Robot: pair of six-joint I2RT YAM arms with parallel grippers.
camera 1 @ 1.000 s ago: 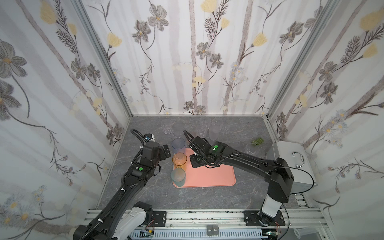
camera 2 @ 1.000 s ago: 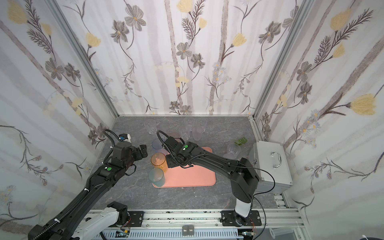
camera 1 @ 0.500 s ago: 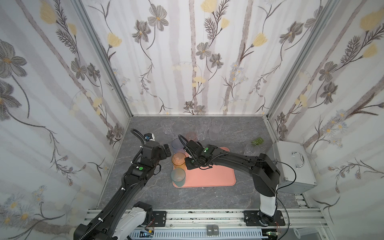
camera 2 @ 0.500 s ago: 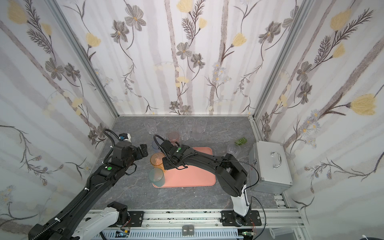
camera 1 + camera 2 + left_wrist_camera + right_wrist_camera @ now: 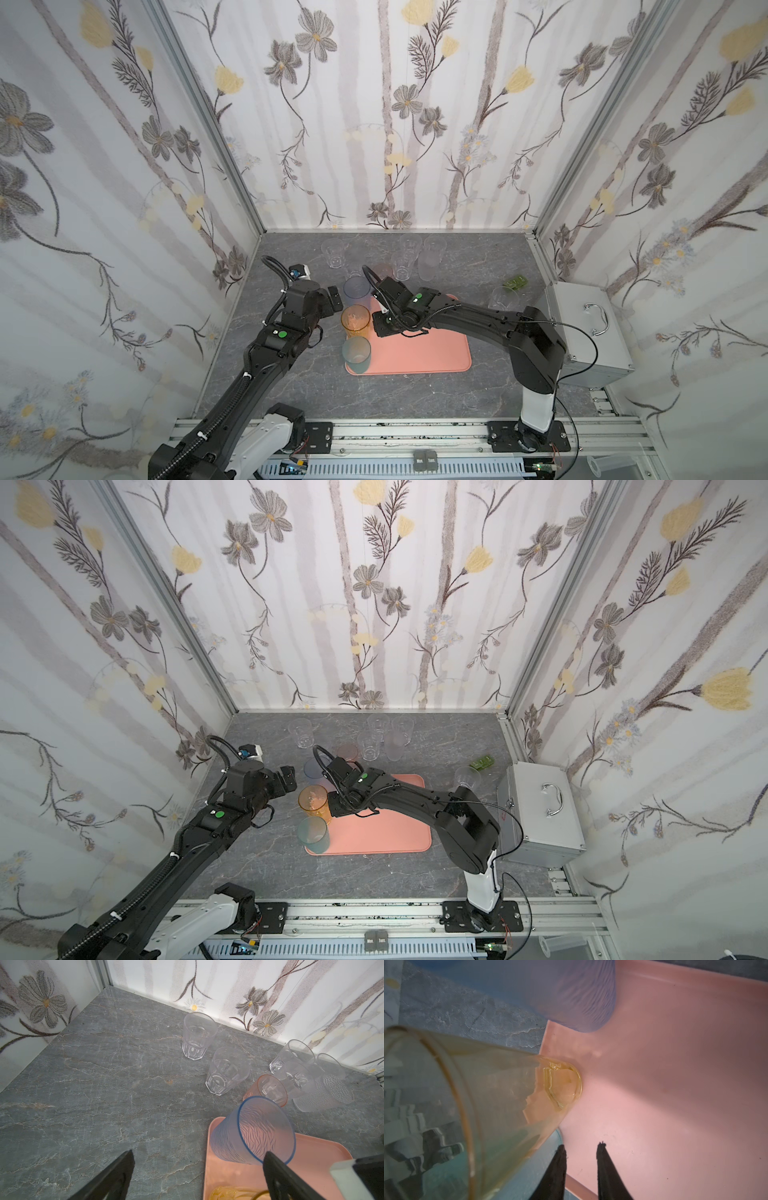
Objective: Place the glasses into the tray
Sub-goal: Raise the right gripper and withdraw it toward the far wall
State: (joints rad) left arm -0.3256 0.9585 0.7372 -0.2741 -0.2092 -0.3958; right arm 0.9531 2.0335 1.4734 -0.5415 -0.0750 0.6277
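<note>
The tray lies directly under the right gripper, whose jaws stand a narrow gap apart with nothing between them. The left gripper is spread wide and empty, just off the tray's edge. Three glasses stand in the tray between the two grippers: the blue glass just beside the left gripper, the amber glass just beside the right gripper, and the teal glass near both. Clear glasses stand on the table, well beyond both grippers.

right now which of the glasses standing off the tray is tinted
The pink-red glass, on the table just past the tray's corner, behind the blue glass. It alone has colour; the rest out there are clear or frosted.
</note>
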